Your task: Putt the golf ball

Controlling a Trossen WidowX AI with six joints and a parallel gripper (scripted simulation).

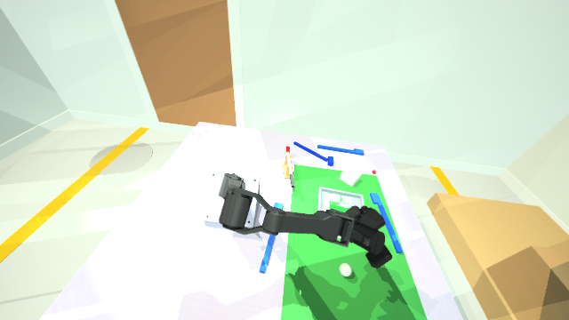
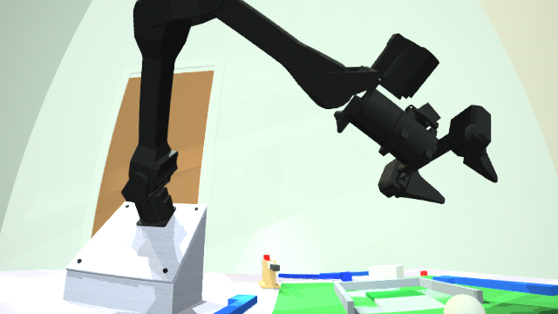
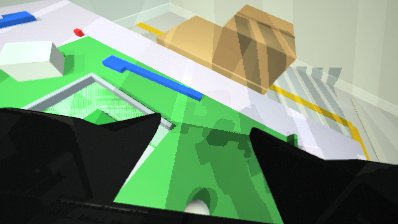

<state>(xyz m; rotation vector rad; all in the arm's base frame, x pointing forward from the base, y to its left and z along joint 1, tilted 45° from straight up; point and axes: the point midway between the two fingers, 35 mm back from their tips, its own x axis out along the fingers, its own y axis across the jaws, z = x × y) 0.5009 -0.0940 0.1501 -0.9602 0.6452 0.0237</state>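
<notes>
Stretching from its white base (image 1: 231,209) at frame centre toward the lower right of the top view, the black arm (image 1: 302,222) hangs over the green mat (image 1: 320,276). Its gripper (image 2: 458,183) hovers high in the right of the exterior view, jaws spread wide and holding nothing. A walled raised green (image 1: 340,197) sits at mat centre. Blue bars (image 1: 386,222) line the edges. The white golf ball (image 1: 345,269) rests lower on the mat. A red-tipped putter (image 1: 289,166) stands in a tan holder at the mat's upper left corner.

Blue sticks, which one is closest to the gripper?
The long blue stick lying along the right edge of the green mat. The open gripper hangs right beside it; the other blue sticks lie left of the mat or at the far end.
</notes>
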